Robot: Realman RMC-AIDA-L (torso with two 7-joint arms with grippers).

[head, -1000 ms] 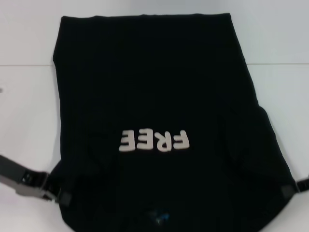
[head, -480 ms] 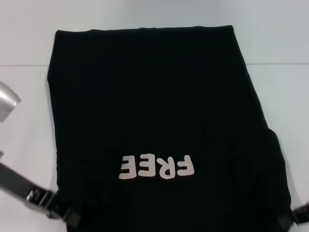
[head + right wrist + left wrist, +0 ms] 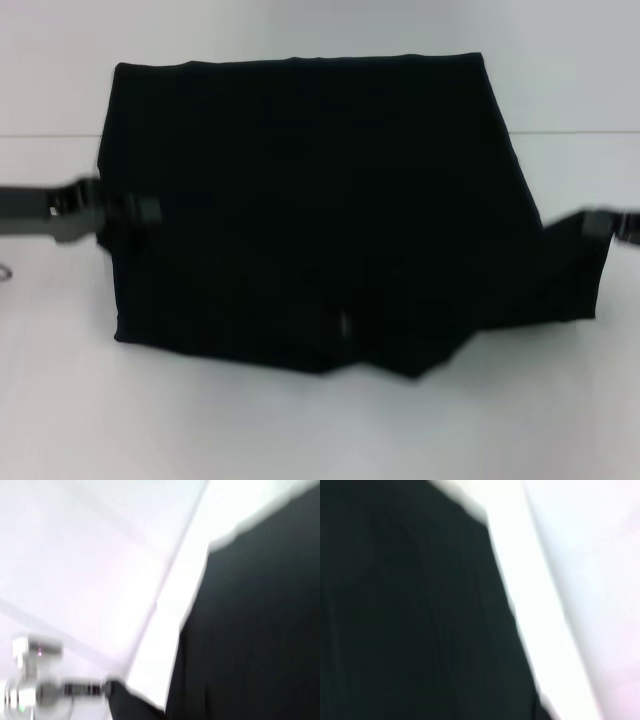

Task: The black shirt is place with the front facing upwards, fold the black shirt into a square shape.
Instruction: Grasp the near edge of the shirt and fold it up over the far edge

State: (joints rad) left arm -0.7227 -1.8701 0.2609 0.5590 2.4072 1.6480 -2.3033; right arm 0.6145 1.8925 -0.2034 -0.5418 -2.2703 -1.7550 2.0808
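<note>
- Dark metal fingers of the left gripper (image 3: 135, 210) are pinching the left edge of the black shirt (image 3: 310, 210), closed on the cloth about halfway along that side in the head view.
- Its grey arm is reaching in from the left border of that view, raised over the white table (image 3: 300, 430).
- On the opposite side, the right gripper (image 3: 590, 225) is gripping the shirt's right edge, its fingers closed on a flap of cloth that is sticking out past the rest of the garment.
- Black cloth is being doubled over in the air by both grippers into a wide, roughly four-sided block, with only plain fabric facing up and no lettering showing.
- Its far edge is running straight near the back of the table, while the near edge is sagging unevenly to a blunt point right of the middle.
- A small pale mark is showing on the cloth just above that point.
- Filling most of the left wrist view, the black shirt (image 3: 410, 615) is showing against the bright white table (image 3: 590, 580).
- From the right wrist camera, the shirt (image 3: 250, 630) is covering one side, the table (image 3: 85, 555) the other, and the left gripper (image 3: 75, 690) is showing blurred at the cloth's far corner.
</note>
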